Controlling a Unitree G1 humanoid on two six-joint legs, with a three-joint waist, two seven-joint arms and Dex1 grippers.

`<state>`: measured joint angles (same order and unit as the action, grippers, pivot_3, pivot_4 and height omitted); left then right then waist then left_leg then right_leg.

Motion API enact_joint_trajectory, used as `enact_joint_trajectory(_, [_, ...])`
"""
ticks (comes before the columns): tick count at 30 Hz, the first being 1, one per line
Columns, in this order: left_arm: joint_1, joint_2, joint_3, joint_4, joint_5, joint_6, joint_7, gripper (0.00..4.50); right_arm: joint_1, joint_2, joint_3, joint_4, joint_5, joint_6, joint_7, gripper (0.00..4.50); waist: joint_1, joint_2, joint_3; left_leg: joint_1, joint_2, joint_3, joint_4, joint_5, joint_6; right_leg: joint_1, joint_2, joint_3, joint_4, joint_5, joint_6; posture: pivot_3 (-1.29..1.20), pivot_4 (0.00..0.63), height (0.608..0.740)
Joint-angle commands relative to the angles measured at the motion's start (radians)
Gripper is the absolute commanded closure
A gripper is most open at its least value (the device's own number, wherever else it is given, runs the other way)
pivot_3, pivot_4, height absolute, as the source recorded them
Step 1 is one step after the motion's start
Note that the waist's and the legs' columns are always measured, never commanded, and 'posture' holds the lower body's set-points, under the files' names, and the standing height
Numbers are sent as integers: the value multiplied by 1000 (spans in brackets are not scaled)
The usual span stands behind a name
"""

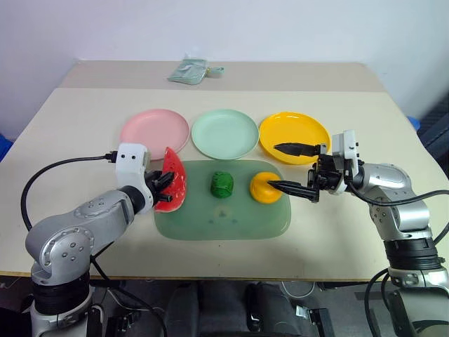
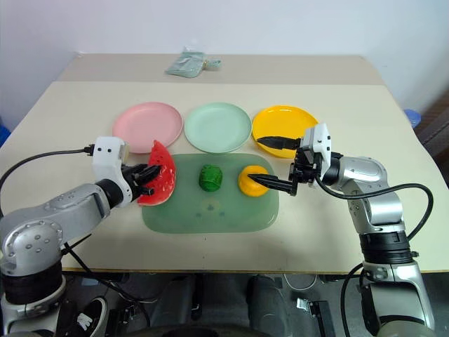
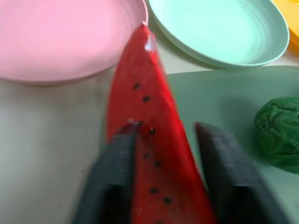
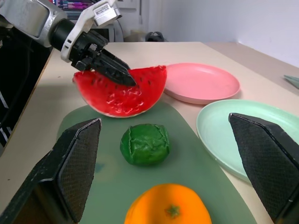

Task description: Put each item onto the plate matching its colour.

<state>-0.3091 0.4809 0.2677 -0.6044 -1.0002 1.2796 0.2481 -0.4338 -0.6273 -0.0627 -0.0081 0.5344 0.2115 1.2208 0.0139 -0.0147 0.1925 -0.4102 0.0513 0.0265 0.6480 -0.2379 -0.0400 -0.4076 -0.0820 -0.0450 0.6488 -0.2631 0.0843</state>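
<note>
Your left gripper has its two fingers closing on either face of the watermelon wedge, which stands on edge at the left rim of the green board, just near of the pink plate. Judged step: wedge being grasped, not yet held. Next you lift it clear and take it a short way far-left over the pink plate, then release.

Your right gripper is spread wide and empty, its near finger just beside the orange. The dark green lump sits mid-board, between wedge and orange. The mint plate and yellow plate are bare.
</note>
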Motion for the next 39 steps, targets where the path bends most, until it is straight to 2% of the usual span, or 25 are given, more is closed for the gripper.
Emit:
enact_joint_trajectory(1, [-24, 22, 9, -10, 18, -6, -30, 3233, -17, -1, -19, -35, 14, -2, -10, 0, -1, 0, 0, 0, 0, 0, 0, 0, 0, 0, 0, 0, 0, 0, 0, 0, 150, 740])
enact_joint_trajectory(12, [-40, 54, 11, 5, 49, -9, -106, 3233, -24, 3, -11, -34, 8, -4, -28, 0, -1, 0, 0, 0, 0, 0, 0, 0, 0, 0, 0, 0, 0, 0, 0, 0, 150, 740])
enact_joint_trajectory(15, [-24, 53, 7, -9, 39, 0, -124, 4035, -24, 0, -11, -34, 5, -7, -30, 0, -1, 0, 0, 0, 0, 0, 0, 0, 0, 0, 0, 0, 0, 0, 0, 0, 150, 740])
enact_joint_trajectory(16, [-16, 52, 6, -15, 40, 1, -127, 4438, -22, 0, -12, -34, 4, -8, -30, 0, -2, 0, 0, 0, 0, 0, 0, 0, 0, 0, 0, 0, 0, 0, 0, 0, 150, 740])
enact_joint_trajectory(17, [-12, 53, 4, -18, 52, -1, -125, 4474, -20, -1, -12, -34, 4, -9, -29, 0, -2, 0, 0, 0, 0, 0, 0, 0, 0, 0, 0, 0, 0, 0, 0, 0, 150, 740])
enact_joint_trajectory(25, [-28, 58, 6, -10, 107, -23, -150, 4474, -16, 3, -11, -28, 3, -17, -27, 0, -2, 0, 0, 0, 0, 0, 0, 0, 0, 0, 0, 0, 0, 0, 0, 0, 150, 740])
enact_joint_trajectory(31, [-153, 81, -5, 50, 152, -73, -214, 4474, -51, 28, -20, -38, 23, -16, -43, 0, -1, 0, 0, 0, 0, 0, 0, 0, 0, 0, 0, 0, -1, 0, 0, 0, 150, 740])
enact_joint_trajectory(35, [-220, 104, -33, 161, 251, -168, -267, 4474, -114, 101, -24, 28, -24, -77, -139, 0, -8, 0, 0, 0, 0, 0, -1, 0, 0, -1, 1, 0, 0, 0, 0, 0, 150, 740])
enact_joint_trajectory(39, [-312, 143, -90, 378, 393, -335, -364, 4474, -135, 138, -6, 65, -73, -127, -179, 0, -2, 0, 0, 0, 0, 0, -1, 0, 0, -1, 1, 0, -1, 0, 0, 0, 150, 740])
